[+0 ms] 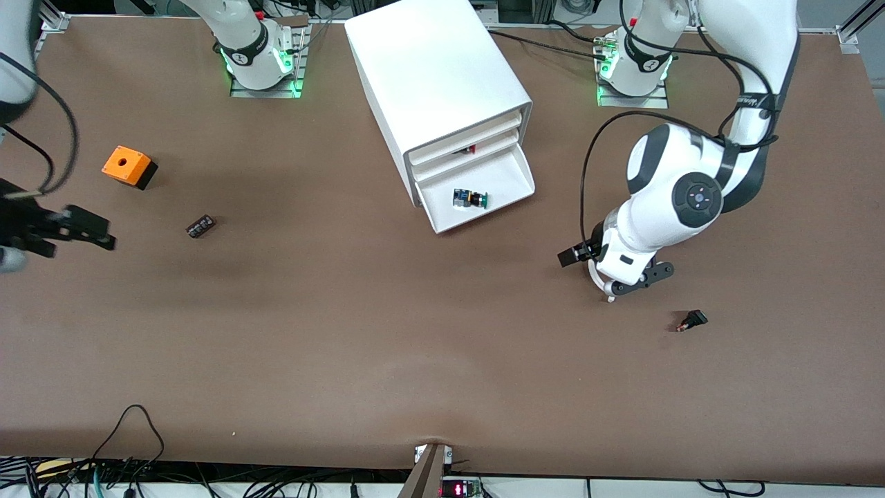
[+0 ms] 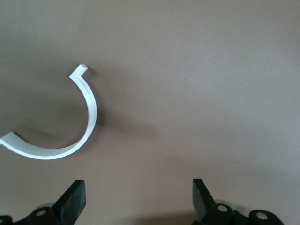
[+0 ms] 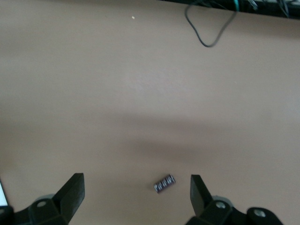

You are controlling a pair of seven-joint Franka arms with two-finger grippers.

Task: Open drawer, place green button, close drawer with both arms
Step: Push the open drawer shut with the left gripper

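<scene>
The lowest drawer [image 1: 511,181] of the white cabinet [image 1: 429,69] stands pulled open. The button [image 1: 471,198], with green cap, black body and blue rear, lies on its side inside it. My left gripper [image 1: 622,277] is open and empty, well above bare table toward the left arm's end, apart from the drawer. In the left wrist view its fingers [image 2: 139,199] are spread over the mat beside a white curved strip [image 2: 70,143]. My right gripper [image 1: 97,232] is open and empty over the right arm's end of the table; in the right wrist view [image 3: 137,194] its fingers are spread wide.
An orange cube with a hole [image 1: 128,166] and a small black ribbed part [image 1: 200,226] [image 3: 164,183] lie near the right gripper. A tiny black-and-red switch [image 1: 691,321] lies nearer the front camera than the left gripper. The white strip [image 1: 596,282] lies under the left hand.
</scene>
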